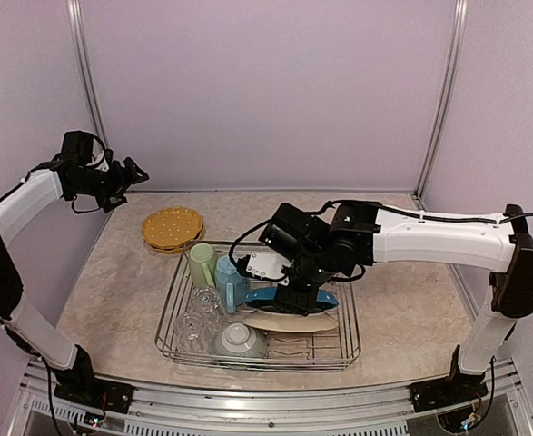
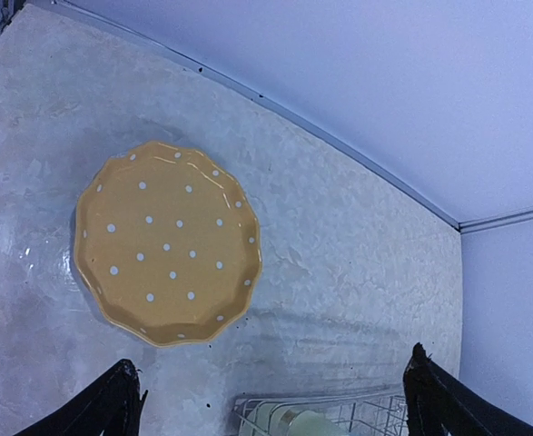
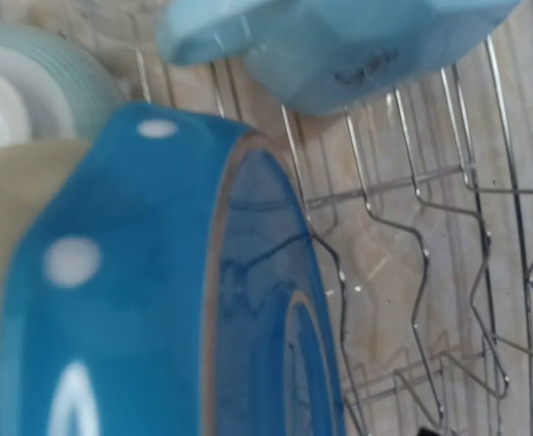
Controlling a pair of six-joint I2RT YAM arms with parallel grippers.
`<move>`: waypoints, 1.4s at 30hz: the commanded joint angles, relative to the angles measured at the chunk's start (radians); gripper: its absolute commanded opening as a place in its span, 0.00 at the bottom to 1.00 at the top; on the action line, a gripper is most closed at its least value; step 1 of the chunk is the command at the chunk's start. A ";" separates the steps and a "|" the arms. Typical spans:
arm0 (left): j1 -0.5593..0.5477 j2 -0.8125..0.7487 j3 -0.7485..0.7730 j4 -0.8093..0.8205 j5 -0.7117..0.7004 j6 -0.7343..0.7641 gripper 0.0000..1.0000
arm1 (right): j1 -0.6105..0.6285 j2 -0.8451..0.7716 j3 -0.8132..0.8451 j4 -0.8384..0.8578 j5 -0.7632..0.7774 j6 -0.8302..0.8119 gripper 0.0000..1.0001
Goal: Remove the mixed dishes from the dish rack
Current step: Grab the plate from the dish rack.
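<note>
The silver wire dish rack (image 1: 346, 338) holds a pale green mug (image 1: 201, 263), a light blue mug (image 1: 231, 280), clear glasses (image 1: 206, 300), a grey-green bowl (image 1: 241, 341), a cream plate (image 1: 289, 321) and a blue dotted plate (image 1: 319, 297). My right gripper (image 1: 295, 292) is down in the rack, open, with its jaws on either side of the blue plate's rim (image 3: 248, 300). Only one fingertip (image 3: 425, 431) shows in the right wrist view; the other is hidden by the plate. The yellow dotted plates (image 1: 172, 229) lie stacked on the table. My left gripper (image 1: 132, 176) is open and empty, raised high above them (image 2: 166, 243).
The rack's upright wire prongs (image 3: 411, 245) stand just right of the blue plate. The light blue mug (image 3: 339, 45) and the bowl (image 3: 39, 77) lie close ahead of the right gripper. The rack's far-left corner with the green mug (image 2: 316, 424) sits below the left gripper. Walls close the back and sides.
</note>
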 commanded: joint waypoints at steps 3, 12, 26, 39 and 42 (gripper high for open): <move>-0.039 -0.056 -0.039 0.081 0.008 0.033 0.96 | 0.013 0.049 0.020 -0.009 0.094 -0.024 0.64; -0.145 -0.104 -0.073 0.135 0.032 0.083 0.96 | 0.014 0.059 0.019 0.007 0.101 -0.036 0.33; -0.172 -0.113 -0.080 0.143 0.045 0.093 0.97 | 0.042 0.020 0.079 0.004 0.222 -0.044 0.02; -0.175 -0.105 -0.081 0.143 0.049 0.092 0.97 | 0.117 -0.035 0.124 -0.009 0.362 -0.048 0.00; -0.177 -0.107 -0.081 0.143 0.049 0.092 0.98 | 0.121 -0.059 0.119 0.009 0.380 -0.051 0.00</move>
